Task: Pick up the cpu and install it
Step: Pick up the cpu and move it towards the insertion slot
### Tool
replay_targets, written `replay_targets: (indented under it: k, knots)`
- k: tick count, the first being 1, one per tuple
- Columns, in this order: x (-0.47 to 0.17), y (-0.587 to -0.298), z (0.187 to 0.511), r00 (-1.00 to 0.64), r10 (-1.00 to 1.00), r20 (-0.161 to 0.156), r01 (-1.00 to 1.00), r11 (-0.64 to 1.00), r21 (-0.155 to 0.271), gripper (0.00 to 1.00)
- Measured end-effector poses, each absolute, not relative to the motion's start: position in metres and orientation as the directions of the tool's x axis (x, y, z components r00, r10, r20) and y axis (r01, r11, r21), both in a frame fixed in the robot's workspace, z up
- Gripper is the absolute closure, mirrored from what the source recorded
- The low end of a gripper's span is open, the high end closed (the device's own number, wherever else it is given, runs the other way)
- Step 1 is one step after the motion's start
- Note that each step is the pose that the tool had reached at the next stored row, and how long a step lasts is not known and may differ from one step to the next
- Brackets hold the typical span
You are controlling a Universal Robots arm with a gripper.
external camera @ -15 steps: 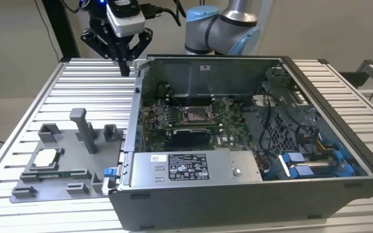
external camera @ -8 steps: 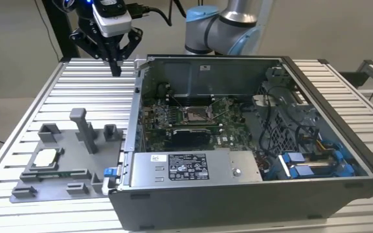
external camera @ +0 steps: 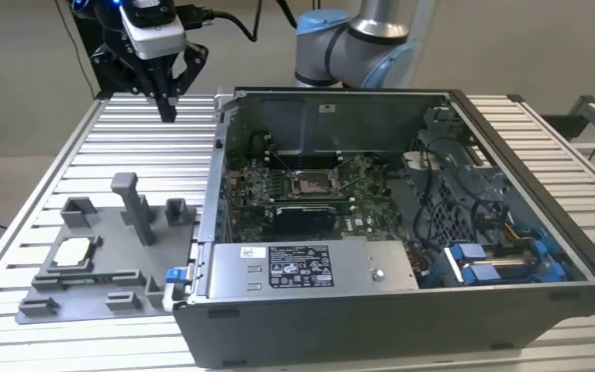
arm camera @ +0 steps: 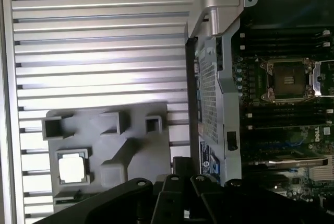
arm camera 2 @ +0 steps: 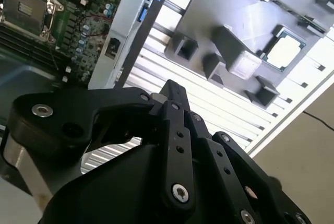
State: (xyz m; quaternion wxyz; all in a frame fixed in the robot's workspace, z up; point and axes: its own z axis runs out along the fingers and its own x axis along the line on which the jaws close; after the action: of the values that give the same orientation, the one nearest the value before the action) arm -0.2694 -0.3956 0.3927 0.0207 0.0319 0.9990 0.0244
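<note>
Exterior view: the tool (external camera: 167, 115) hangs over the surface (external camera: 122, 147), fingers narrow and pressed together, holding nothing; the cpu (external camera: 73, 252) lies flat in the grey fixture (external camera: 158, 260), well apart from the tool, beside the open case (external camera: 401, 329); second wrist view: the cpu (arm camera 2: 284, 51) sits in the fixture; first wrist view: the cpu (arm camera: 72, 168) is in the fixture; the socket (arm camera: 288, 79) is inside the case.
</note>
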Motion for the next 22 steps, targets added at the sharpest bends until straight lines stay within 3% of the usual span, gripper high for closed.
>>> replay_targets:
  k: [22]
  knots:
    - [-0.306, -0.395, 0.393, -0.997, 0.065, -0.04, 0.063, 0.997, 0.05, 1.0]
